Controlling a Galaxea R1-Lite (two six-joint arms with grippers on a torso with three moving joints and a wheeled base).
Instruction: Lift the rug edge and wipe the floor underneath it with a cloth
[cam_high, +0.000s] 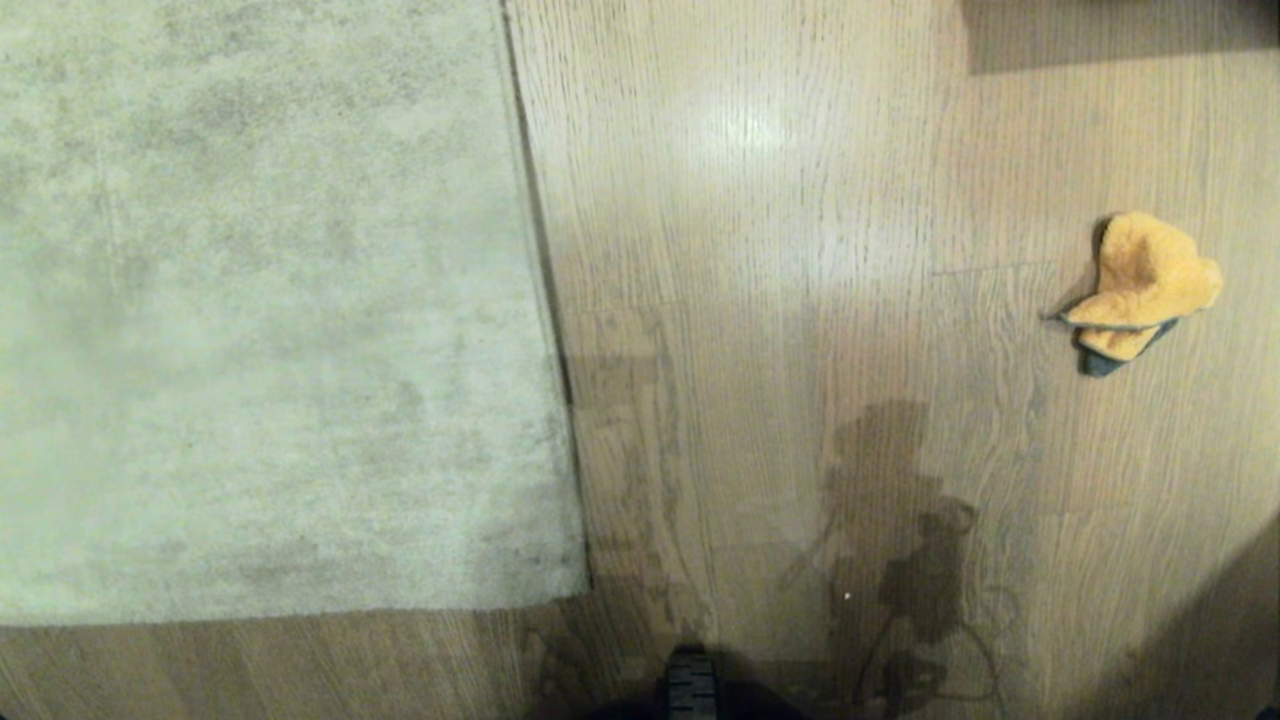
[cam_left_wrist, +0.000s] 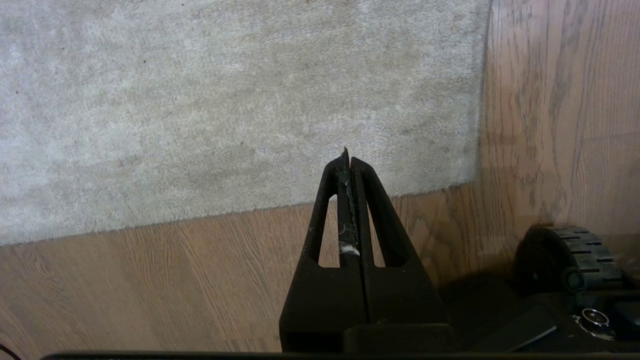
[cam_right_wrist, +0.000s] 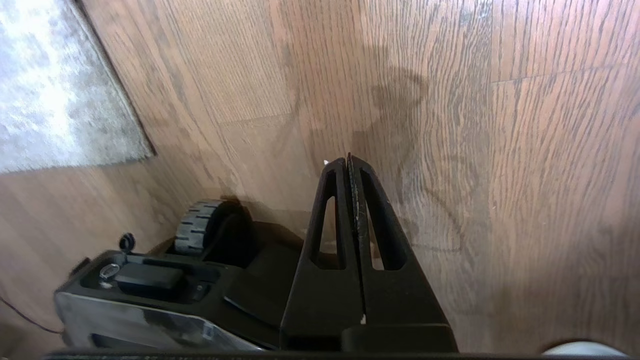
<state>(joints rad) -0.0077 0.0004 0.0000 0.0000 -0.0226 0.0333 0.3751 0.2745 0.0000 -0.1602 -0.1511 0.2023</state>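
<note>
Nothing of the task is done yet, by my judgement: the rug edge lies flat on the floor, and the cloth sits crumpled well to the right of it, untouched. Next, one arm must reach the cloth and the other the rug's border. That cloth is a small orange-yellow rag with a dark tip. Both the left gripper, above the rug's near corner, and the right gripper, over bare boards, have their fingers pressed together, empty.

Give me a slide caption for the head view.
Orange cloth lies on wood floor, apart from the flat rug edge.
</note>
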